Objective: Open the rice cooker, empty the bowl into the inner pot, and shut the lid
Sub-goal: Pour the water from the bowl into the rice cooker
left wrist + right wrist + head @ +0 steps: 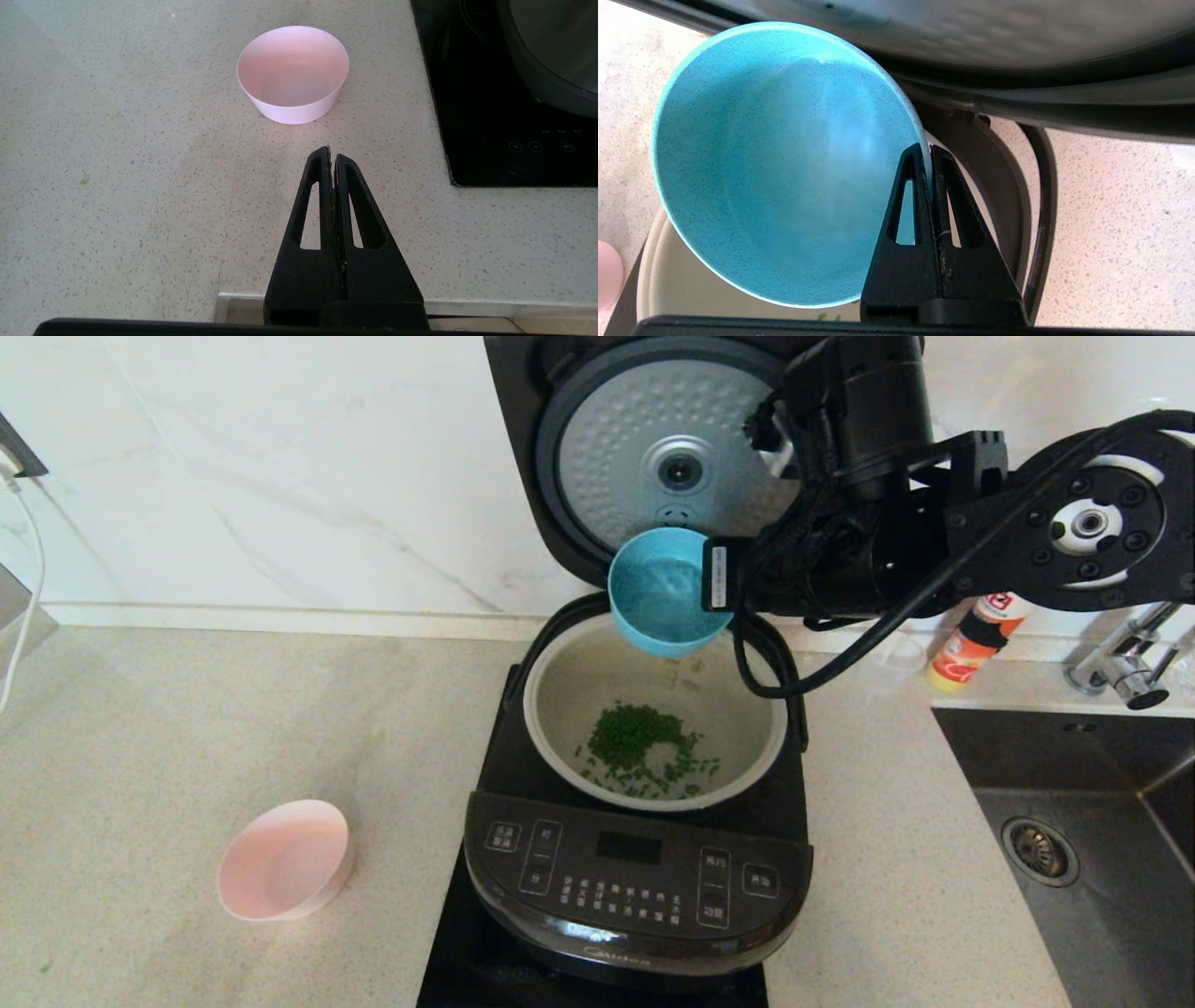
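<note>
Right tool [928, 151] pinched the tipped, empty blue plastic bowl's [659, 590] rim at 12 o'clock over the round off-white inner pot [747, 728]; left tool [332, 156] sat closed, empty.

Speckled beige stone countertop [187, 728], white marble-veined wall [280, 467], dark steel sink [1074, 803] with chrome tap [1125, 663] at right.

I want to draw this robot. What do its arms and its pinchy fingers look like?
Draw them black. The right arm is chunky, with a round joint that has a white ring and small bolts, a thick black cable looping below, and a white sticker. The right gripper and left gripper each have two matte black pointy fingers with long triangle-shaped holes.
</note>
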Available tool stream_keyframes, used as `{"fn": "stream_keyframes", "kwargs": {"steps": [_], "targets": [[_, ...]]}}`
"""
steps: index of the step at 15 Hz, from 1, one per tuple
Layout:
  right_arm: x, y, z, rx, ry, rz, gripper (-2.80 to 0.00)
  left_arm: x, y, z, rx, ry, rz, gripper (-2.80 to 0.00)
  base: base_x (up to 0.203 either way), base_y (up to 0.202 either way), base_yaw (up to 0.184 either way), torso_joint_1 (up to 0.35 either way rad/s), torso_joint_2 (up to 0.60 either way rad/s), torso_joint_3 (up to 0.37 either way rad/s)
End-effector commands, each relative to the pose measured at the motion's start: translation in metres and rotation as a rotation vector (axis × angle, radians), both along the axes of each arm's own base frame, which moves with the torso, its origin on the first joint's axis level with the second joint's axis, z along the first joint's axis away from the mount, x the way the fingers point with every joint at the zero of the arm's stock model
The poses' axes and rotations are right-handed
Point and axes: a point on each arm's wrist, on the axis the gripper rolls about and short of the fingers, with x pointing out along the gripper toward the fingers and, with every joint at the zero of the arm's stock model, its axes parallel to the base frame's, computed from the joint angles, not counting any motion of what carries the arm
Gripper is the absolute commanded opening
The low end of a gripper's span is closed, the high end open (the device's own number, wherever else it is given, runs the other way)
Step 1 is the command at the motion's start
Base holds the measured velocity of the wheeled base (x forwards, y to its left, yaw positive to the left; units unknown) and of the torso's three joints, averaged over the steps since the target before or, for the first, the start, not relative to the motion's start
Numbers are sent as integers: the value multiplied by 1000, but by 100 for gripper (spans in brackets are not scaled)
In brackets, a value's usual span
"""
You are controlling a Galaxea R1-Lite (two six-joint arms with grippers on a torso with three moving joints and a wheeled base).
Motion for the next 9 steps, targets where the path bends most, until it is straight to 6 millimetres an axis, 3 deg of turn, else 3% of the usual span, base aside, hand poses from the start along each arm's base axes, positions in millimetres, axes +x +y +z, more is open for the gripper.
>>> {"fn": "stream_keyframes", "kwargs": {"steps": [1,9], "targets": [[-4,-2,7,13,-27,-1,-280,0,0,0,1,0,0,-280,0,0,0,0,0,0],[2,0,8,-25,-138,-44,-280,0,0,0,1,0,0,-280,0,0,0,0,0,0]]}}
